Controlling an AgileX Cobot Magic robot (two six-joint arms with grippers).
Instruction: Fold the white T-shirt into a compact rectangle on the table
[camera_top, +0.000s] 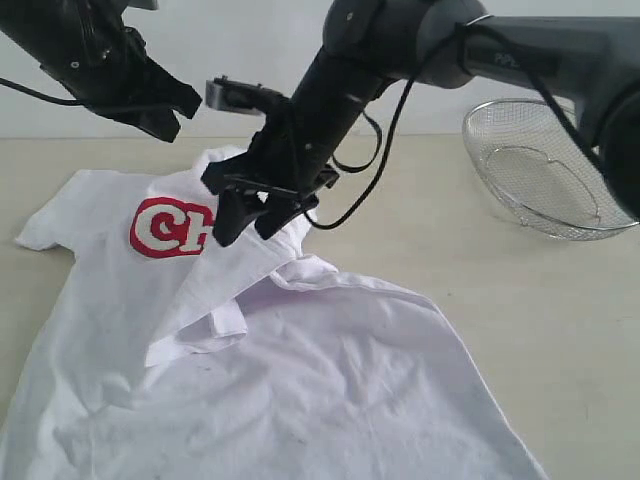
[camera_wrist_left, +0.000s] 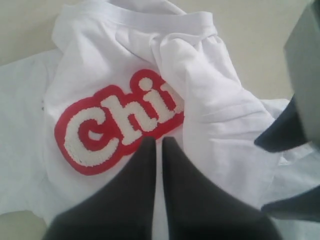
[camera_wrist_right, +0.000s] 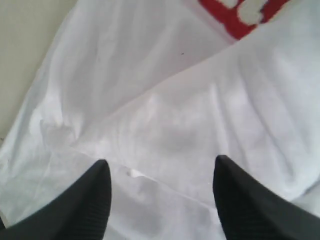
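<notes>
The white T-shirt lies spread on the table, one sleeve side folded over the chest so only "Chi" of the red lettering shows. My right gripper hovers open well above that folded flap; in the right wrist view its fingers straddle a crease with nothing between them. My left gripper is raised above the shirt's collar end, shut and empty. The left wrist view shows the left gripper over the "Chi" lettering and the folded sleeve.
A round wire-mesh basket sits tilted at the back right of the table. The right arm and its cable reach across the middle above the shirt. Bare table runs along the right side and behind the shirt.
</notes>
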